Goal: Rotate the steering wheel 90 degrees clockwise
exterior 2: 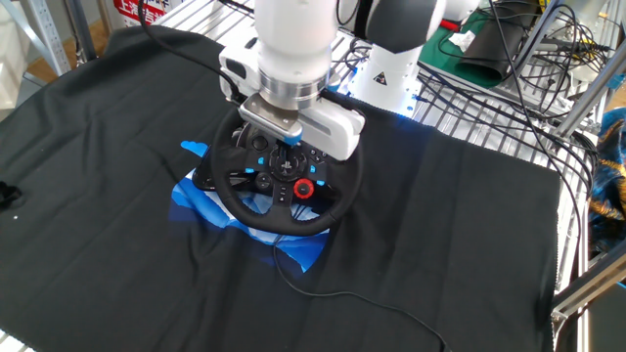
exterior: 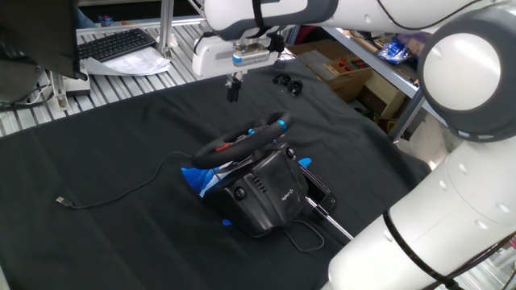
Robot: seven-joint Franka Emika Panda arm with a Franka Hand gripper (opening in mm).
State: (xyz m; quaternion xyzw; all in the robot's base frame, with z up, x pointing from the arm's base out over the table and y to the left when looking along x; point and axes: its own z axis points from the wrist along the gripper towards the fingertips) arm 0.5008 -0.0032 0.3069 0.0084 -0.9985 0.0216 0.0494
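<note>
Black round rim on a draped counter, hand poised above it

Black and matte, the steering wheel (exterior 2: 282, 186) has blue marks and a red knob on its hub; it sits tilted on a bulky, rounded plastic base (exterior: 262, 193) mid-counter, over crumpled blue sheeting (exterior 2: 210, 200). Above it, well clear of the rim, hangs the white arm's hand (exterior: 233, 89), its dark fingers close together with nothing between them. Matte black cloth (exterior 2: 117, 235) covers the counter (exterior: 121, 89), and a thin cable (exterior: 113, 192) trails across it.

Keyboard (exterior: 118, 43) behind black cloth (exterior: 97, 161) (cable (exterior: 113, 192) trailing).
</note>
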